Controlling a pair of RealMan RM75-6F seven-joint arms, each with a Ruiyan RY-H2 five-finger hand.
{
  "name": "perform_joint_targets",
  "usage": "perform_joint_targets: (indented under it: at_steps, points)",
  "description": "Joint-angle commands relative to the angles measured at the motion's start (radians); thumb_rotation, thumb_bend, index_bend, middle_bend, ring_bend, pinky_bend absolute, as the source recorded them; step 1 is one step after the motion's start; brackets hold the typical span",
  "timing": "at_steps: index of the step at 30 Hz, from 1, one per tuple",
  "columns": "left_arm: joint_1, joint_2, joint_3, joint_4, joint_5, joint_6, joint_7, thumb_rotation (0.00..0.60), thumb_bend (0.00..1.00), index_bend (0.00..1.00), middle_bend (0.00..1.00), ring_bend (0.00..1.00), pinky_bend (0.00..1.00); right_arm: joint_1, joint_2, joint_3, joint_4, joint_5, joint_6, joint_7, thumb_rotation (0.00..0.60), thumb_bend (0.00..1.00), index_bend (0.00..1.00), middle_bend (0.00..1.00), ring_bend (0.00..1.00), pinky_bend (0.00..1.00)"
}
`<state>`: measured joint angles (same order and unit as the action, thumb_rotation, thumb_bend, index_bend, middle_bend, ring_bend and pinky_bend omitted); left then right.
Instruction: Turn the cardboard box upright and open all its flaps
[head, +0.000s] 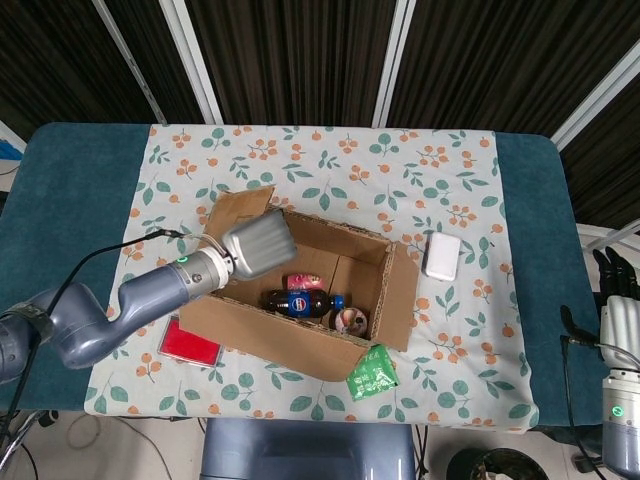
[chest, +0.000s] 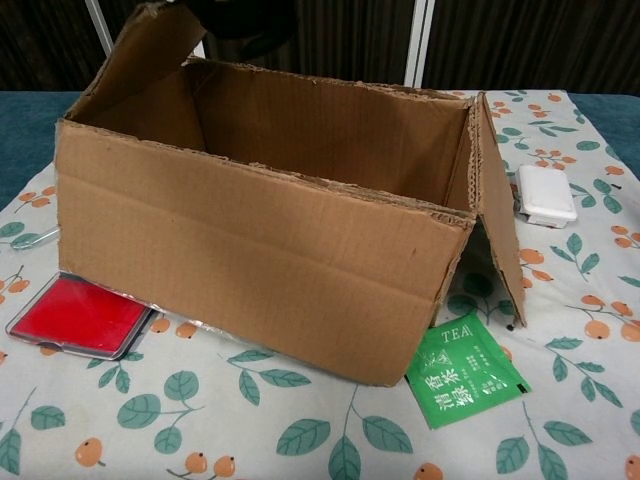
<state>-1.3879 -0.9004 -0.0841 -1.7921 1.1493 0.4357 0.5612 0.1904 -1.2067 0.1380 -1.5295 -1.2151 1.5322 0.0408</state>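
So the cardboard box (head: 300, 290) was already upright mid-table, cola bottle (head: 300, 301) lying inside. The left hand (head: 257, 248) sat over the left-end flap (head: 240, 208), probably pushing it outward, though I couldn't tell whether it gripped anything. The right-end flap (chest: 500, 220) hung fully folded down. The right hand (head: 620, 310) was parked off-table, fingers straight, empty.

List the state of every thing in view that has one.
cardboard box: upright, top open
left flap: raised, tilted inward
right flap: folded down outside
bottle: lying inside the box
left hand: at the left flap, grip unclear
right hand: off the table, idle
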Motion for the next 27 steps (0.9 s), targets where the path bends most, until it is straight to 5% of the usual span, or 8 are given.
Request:
perform_joint_targets:
  at_steps: [1,17,27]
  points:
    - [0.021,0.060,0.011,-0.036,0.000,0.024,-0.001,0.600,1.00,0.58,0.74,0.48,0.45,-0.003,-0.001,0.004,-0.002,-0.002,-0.003,0.001,0.600,0.39,0.04,0.02,0.04,0.23]
    - [0.135,0.279,0.040,-0.136,0.027,0.110,-0.012,0.600,1.00,0.58,0.74,0.48,0.46,-0.017,-0.002,0.024,-0.008,-0.012,-0.023,0.007,0.600,0.39,0.04,0.02,0.04,0.23]
    - [0.338,0.375,0.104,-0.164,0.071,0.242,-0.079,0.600,1.00,0.58,0.73,0.48,0.46,-0.023,-0.006,0.029,-0.013,-0.026,-0.036,0.003,0.600,0.39,0.04,0.02,0.04,0.23]
